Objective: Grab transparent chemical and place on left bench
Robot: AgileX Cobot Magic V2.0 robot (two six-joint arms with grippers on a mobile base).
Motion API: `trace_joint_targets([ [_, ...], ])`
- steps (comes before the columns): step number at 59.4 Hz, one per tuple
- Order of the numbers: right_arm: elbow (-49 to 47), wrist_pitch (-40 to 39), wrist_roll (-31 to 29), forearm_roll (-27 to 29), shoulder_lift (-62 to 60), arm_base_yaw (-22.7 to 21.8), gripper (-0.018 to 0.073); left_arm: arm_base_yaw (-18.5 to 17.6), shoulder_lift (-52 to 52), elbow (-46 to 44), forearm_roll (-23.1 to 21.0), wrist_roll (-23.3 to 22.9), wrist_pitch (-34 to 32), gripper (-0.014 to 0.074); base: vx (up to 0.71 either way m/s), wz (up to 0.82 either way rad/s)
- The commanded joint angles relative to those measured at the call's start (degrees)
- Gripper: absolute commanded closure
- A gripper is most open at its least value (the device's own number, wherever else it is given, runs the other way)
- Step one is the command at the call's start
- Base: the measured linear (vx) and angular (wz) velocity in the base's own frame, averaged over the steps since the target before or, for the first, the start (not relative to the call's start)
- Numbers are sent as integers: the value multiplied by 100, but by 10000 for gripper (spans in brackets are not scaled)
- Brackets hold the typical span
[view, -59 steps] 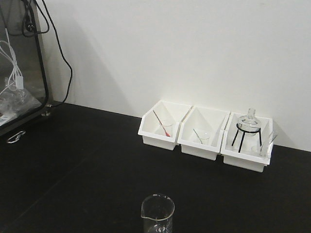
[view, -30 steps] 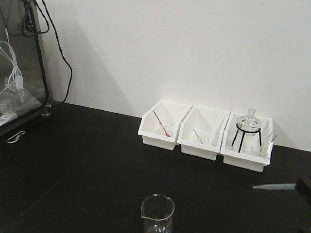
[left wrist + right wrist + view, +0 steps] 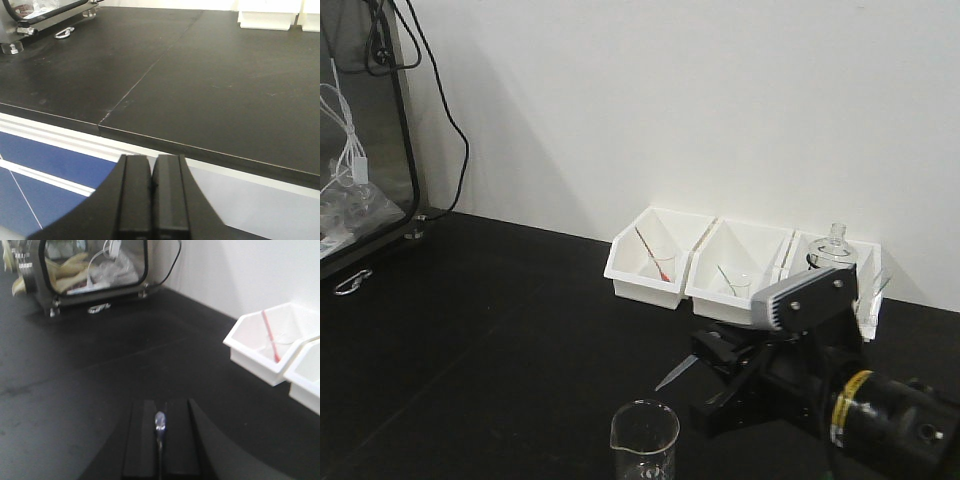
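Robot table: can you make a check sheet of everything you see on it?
Surface: black worktop, matte, seam visible.
Job's things: transparent chemical held above the worktop.
Clutter: glass beaker; three white bins; red-tipped rod in the leftmost bin.
Grippers: right gripper shut on the transparent chemical; left gripper shut, empty.
Cables: black cable on the wall.
Surroundings: white wall; metal-framed box.

The front view looks down across the black table (image 3: 470, 330) toward the wall, with the right gripper (image 3: 712, 352) close in its lower right. The right wrist view looks low over its gripper (image 3: 159, 440); both share the white bin (image 3: 650, 262) ahead. The left wrist view sits at the table edge behind its gripper (image 3: 151, 195).
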Motion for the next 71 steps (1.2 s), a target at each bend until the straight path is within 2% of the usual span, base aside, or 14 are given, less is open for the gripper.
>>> trace_joint_targets([
  [1,-418,-235,-102,40,239,154,522,-10,-110,93,-4,-45,-449,600,0,0],
  [14,-574,-65,-94,20,963,313,495,-10,-110,93,-4,-45,-449,600,0,0],
  [21,-574,-65,-94,53,1162,313,431,-10,-110,93,-4,-45,-449,600,0,0],
  [29,-574,-53,-94,53,1202,313,281,-10,-110,93,-4,-45,-449,600,0,0],
  [38,-574,-65,-90,53,1202,313,63,-10,-110,93,-4,-45,-449,600,0,0],
  [43,-574,-190,-75,53,1171,313,0,-10,-110,93,-4,-45,-449,600,0,0],
  [50,-553,-171,-56,4,754,313,-4,-10,-110,93,-4,-45,-449,600,0,0],
  [54,-553,149,-56,-10,301,313,10,-10,-110,93,-4,-45,-449,600,0,0],
  [71,-553,2601,-52,38,-1443,313,69,-10,-110,93,-4,-45,-449,600,0,0],
])
